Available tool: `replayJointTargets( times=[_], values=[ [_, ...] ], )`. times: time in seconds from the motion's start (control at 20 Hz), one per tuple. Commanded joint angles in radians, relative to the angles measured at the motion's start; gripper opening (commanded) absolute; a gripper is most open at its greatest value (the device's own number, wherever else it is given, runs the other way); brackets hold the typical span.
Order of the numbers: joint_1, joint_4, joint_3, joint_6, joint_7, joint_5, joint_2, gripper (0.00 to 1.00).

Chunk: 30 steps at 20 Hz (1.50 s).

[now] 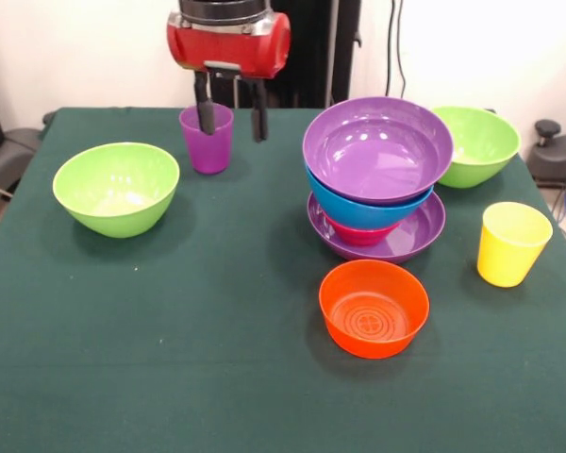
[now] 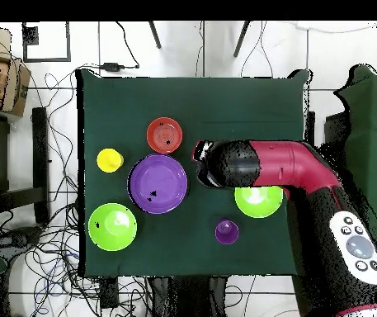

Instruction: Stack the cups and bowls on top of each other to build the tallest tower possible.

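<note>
From the front camera I see the gripper [image 1: 231, 115] hanging above the middle of the green tabletop [image 1: 217, 377], its two dark fingers [image 1: 205, 111] spread apart and gripping nothing. The purple cup [image 1: 208, 140] stands upright well behind them, one finger crossing its rim from my angle. To the right of that cup sits the tower [image 1: 377, 179]: a wide purple bowl at the base, a red-pink one and a blue one nested in it, and a second purple bowl tilted on top. A lime green bowl [image 1: 478, 144] sits behind the tower on its right, the orange bowl [image 1: 374, 309] in front of it, and the yellow cup [image 1: 512, 243] to its right. Another lime green bowl [image 1: 117, 188] sits well to the tower's left.

From overhead, the red arm [image 2: 266, 169] reaches in beside the tower [image 2: 157, 183], partly covering a green bowl [image 2: 259, 201]. I cannot make out the fingers here.
</note>
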State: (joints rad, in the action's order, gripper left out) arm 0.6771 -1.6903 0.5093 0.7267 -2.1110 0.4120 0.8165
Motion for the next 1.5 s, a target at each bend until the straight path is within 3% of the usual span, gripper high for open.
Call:
replayJointTargets(
  times=[0.05,0.4,0.9,1.5],
  values=[
    [-0.095,0.192,0.029,0.115,0.127,0.055,-0.099,1.0],
    [-0.141,0.348,0.021,0.166,0.169,0.062,-0.193,1.0],
    [-0.184,0.533,0.019,0.161,0.206,0.064,-0.368,1.0],
    [-0.192,0.617,0.021,0.116,0.243,0.079,-0.456,1.0]
  ],
)
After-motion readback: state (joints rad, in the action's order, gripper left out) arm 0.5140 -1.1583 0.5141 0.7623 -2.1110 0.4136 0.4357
